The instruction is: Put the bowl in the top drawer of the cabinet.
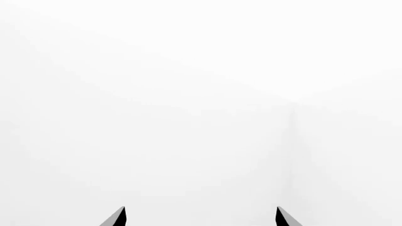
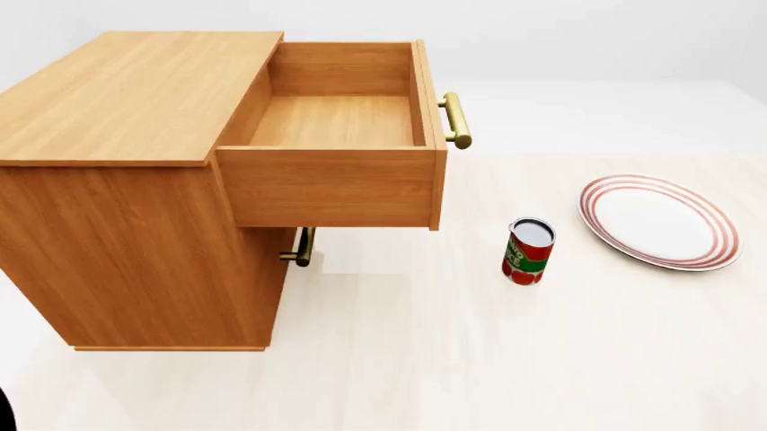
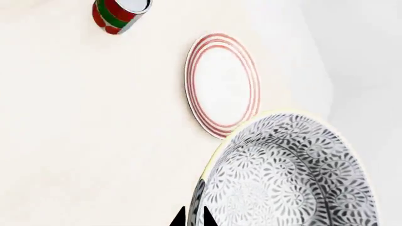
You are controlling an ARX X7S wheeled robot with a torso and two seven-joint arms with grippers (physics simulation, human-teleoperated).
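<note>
The bowl (image 3: 289,179) fills the near part of the right wrist view, its pale grey speckled inside facing the camera. My right gripper (image 3: 194,217) is shut on the bowl's rim, one fingertip on each side of the wall, and holds it above the table. The bowl and both grippers are out of the head view. The orange-brown cabinet (image 2: 120,233) stands at the left. Its top drawer (image 2: 326,187) is pulled far out and empty, brass handle (image 2: 455,121) on its front. My left gripper (image 1: 201,217) is open with only white background before it.
A red and green can (image 2: 529,251) stands upright on the table right of the cabinet, also seen as the can (image 3: 119,14) in the right wrist view. A white plate (image 2: 659,222) with red rim rings lies farther right. The lower drawer's handle (image 2: 302,247) shows under the open drawer.
</note>
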